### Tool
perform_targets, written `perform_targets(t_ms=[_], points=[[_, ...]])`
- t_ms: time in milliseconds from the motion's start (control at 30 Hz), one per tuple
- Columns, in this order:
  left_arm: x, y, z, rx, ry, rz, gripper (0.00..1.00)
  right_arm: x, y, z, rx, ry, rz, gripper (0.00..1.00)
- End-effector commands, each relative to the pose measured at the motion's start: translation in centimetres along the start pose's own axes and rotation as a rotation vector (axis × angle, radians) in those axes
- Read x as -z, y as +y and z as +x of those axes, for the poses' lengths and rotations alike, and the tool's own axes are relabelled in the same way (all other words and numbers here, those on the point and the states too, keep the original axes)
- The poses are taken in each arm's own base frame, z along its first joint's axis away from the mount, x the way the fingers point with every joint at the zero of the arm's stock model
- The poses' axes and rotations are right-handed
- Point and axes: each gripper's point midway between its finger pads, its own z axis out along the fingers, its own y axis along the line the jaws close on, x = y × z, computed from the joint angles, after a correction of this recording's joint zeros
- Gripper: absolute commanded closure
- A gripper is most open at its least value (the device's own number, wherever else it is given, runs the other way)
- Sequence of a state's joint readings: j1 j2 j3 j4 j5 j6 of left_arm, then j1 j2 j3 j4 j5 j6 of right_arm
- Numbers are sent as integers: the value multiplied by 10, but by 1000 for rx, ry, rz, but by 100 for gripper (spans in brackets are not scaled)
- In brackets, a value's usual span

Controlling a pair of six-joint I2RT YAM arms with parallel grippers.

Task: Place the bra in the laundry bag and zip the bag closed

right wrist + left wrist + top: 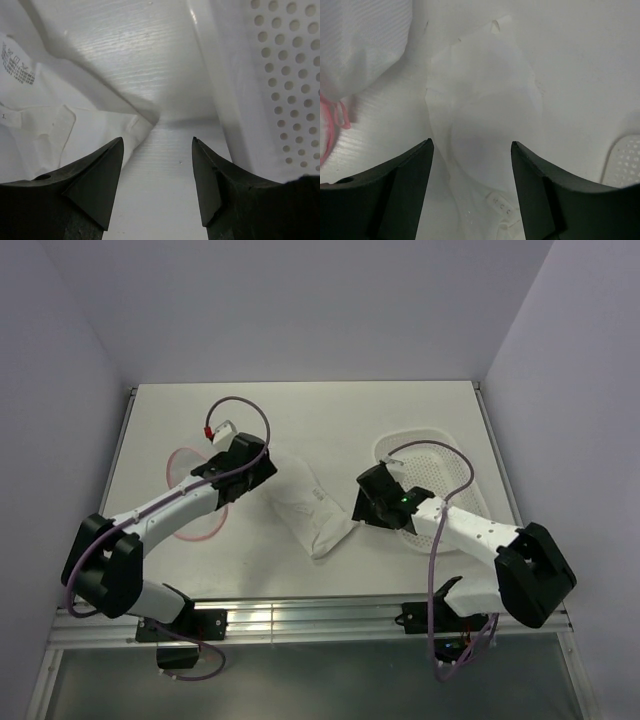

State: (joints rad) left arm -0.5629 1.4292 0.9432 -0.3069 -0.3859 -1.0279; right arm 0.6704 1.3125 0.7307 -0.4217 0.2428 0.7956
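The bra [310,508] lies crumpled on the table between the two arms, a white soft garment with a label. In the left wrist view a cup of the bra [485,110] lies under and between my left gripper's [471,144] wide-apart fingers. That left gripper [266,472] stands open at the bra's upper left end. The laundry bag [178,468], white mesh with a pink rim, lies partly hidden under the left arm; its mesh [360,40] fills the upper left of the left wrist view. My right gripper [362,502] is open over bare table [165,190], the bra [50,115] just to its left.
A white perforated plastic basket [440,455] sits at the right of the table, close beside the right gripper; its wall [270,75] fills the right of the right wrist view and its corner [625,160] shows in the left wrist view. Walls enclose the table [330,420].
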Motion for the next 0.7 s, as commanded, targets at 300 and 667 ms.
perform_targets(t_ms=[300,667], points=[[-37,2,0,-182,-29,-74,22,40,33,16,-121,13,-253,34],[-45,7,39,-197,52,69,23,30,62,56,-285,70,-431,28]])
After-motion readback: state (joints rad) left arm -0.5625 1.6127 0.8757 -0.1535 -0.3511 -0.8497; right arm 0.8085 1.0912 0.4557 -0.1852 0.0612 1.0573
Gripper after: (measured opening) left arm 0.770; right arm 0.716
